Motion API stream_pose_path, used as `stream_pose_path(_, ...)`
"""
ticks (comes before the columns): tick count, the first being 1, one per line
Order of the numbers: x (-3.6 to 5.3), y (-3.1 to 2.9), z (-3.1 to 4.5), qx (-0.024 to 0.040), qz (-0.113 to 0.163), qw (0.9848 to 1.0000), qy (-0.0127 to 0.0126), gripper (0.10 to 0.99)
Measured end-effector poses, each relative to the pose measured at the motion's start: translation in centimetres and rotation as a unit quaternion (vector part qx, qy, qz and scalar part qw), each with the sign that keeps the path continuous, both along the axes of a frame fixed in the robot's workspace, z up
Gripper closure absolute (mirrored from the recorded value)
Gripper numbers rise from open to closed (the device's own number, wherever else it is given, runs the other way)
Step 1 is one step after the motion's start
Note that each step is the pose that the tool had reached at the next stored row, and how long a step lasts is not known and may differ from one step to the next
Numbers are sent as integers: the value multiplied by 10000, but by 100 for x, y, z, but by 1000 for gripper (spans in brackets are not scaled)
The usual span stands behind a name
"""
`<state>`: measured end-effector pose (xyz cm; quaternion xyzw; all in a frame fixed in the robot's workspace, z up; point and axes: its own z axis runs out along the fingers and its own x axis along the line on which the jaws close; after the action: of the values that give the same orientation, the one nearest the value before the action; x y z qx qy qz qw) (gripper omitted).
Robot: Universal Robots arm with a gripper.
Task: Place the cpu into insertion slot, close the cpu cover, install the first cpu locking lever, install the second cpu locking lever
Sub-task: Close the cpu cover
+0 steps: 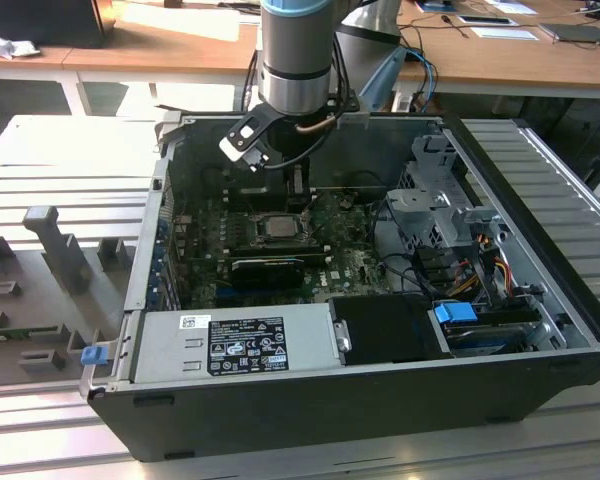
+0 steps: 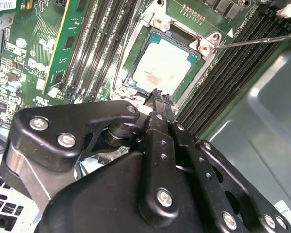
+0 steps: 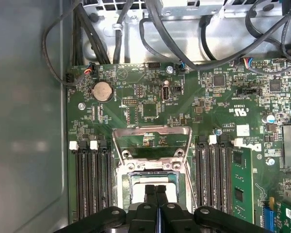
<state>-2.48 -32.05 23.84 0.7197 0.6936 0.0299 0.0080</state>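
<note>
The gripper (image 2: 159, 96), closed on nothing, hangs just above the cpu (image 2: 162, 70) seated in the insertion slot (image 2: 207, 42); the raised cpu cover (image 3: 152, 130) beyond its tips likely wants a gentle, even push.

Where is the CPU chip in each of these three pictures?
Exterior view: the cpu sits on the motherboard, under the arm.
Second wrist view: the cpu lies just beyond the gripper.
First wrist view: the cpu, partly hidden by the gripper, between memory slots.
Shared landmark: the shut gripper, poised over it.
</note>
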Motion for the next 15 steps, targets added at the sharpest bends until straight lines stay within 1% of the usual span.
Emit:
stream_pose_path(7, 2, 0, 25, 0, 0, 10000, 0, 980)
stream_pose_path(11, 55, 0, 27, -2, -1, 10000, 1, 980)
stream_pose_path(15, 60, 8, 27, -9, 0, 10000, 1, 980)
